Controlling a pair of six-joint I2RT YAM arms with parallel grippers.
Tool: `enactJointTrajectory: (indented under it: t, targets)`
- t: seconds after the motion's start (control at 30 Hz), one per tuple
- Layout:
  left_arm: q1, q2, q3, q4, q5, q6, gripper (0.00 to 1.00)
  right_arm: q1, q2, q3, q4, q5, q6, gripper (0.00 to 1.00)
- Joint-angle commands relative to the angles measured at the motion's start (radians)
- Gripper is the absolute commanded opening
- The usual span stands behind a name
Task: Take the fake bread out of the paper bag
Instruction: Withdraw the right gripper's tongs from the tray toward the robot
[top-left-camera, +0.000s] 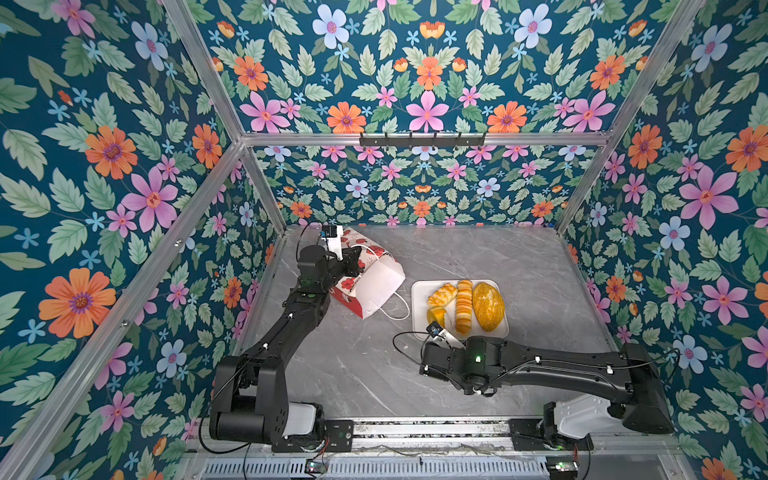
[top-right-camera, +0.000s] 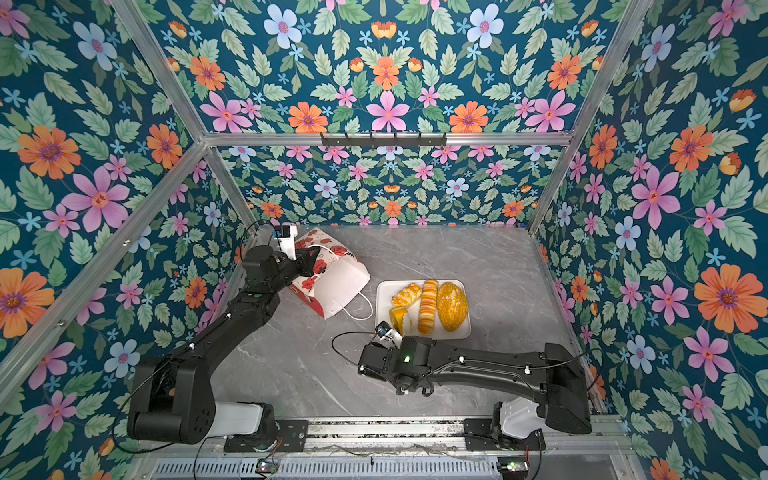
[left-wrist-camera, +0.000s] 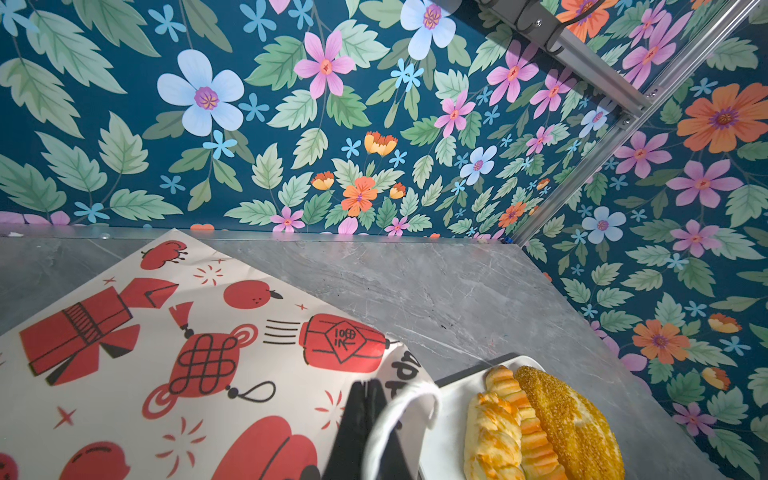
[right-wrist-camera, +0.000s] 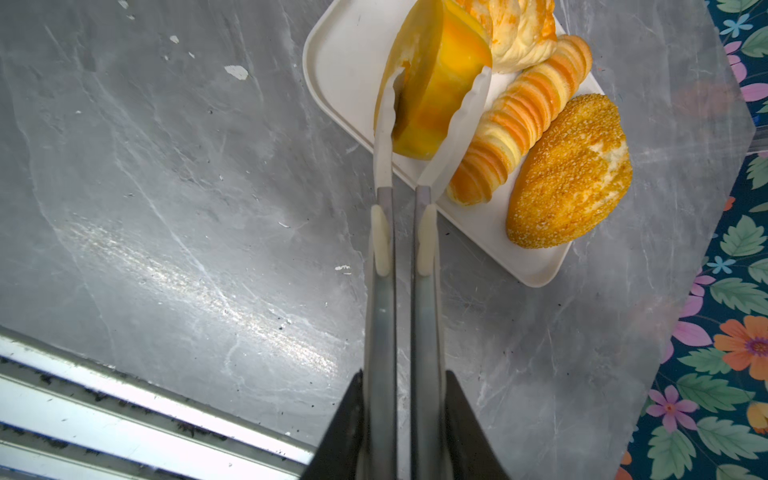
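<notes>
1. We see four pieces of the fake bread. The flaky pastry (top-left-camera: 442, 294), the long ridged loaf (top-left-camera: 464, 305) and the oval seeded loaf (top-left-camera: 488, 305) lie side by side on the white tray (top-left-camera: 419, 301). The glossy ring bun (right-wrist-camera: 440, 83) stands on edge over the tray's near corner, pinched between the pale tips of the tongs (right-wrist-camera: 384, 311). We cannot tell whether it touches the tray.
2. The right gripper (right-wrist-camera: 403, 374) is clamped tight on the tongs' metal arms, and it carries the bun only through them.
3. The paper bag (top-left-camera: 374, 286) lies on its side on the bench (top-left-camera: 457, 257), just beside the tray, with its white-lined mouth turned toward the tray. The left gripper (left-wrist-camera: 368, 386) is pinched closed on the bag's white cord handle.
4. We judge the step in hand to be setting the bun down among the other pieces.
5. The next move calls for lowering the bun onto bare tray and easing the tongs apart without nudging the ridged loaf beside it.
6. We cannot see into the bag, so it needs a check for anything left inside.
</notes>
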Motion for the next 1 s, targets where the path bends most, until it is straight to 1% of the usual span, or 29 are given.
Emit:
enactJointTrajectory:
  t: [0.0, 0.23, 0.33, 0.43, 0.67, 0.97]
  targets:
    - [0.002, 0.003, 0.002, 0.035, 0.013, -0.009, 0.00, 0.001, 0.010, 0.001, -0.015, 0.023, 0.021, 0.10]
    - [0.002, 0.012, 0.002, 0.043, 0.017, -0.011, 0.00, 0.001, 0.031, 0.033, -0.141, 0.149, 0.049, 0.10]
    - [0.002, 0.012, 0.001, 0.043, 0.018, -0.012, 0.00, 0.001, 0.054, 0.055, -0.206, 0.199, 0.080, 0.09]
    - [0.002, 0.014, 0.001, 0.043, 0.017, -0.009, 0.00, 0.003, 0.071, 0.066, -0.251, 0.229, 0.102, 0.09]
    - [0.004, 0.013, -0.001, 0.045, 0.019, -0.010, 0.00, 0.005, 0.088, 0.045, -0.175, 0.186, 0.082, 0.08]
    - [0.004, 0.014, -0.004, 0.049, 0.022, -0.012, 0.00, 0.044, 0.157, 0.054, -0.105, 0.137, 0.079, 0.10]
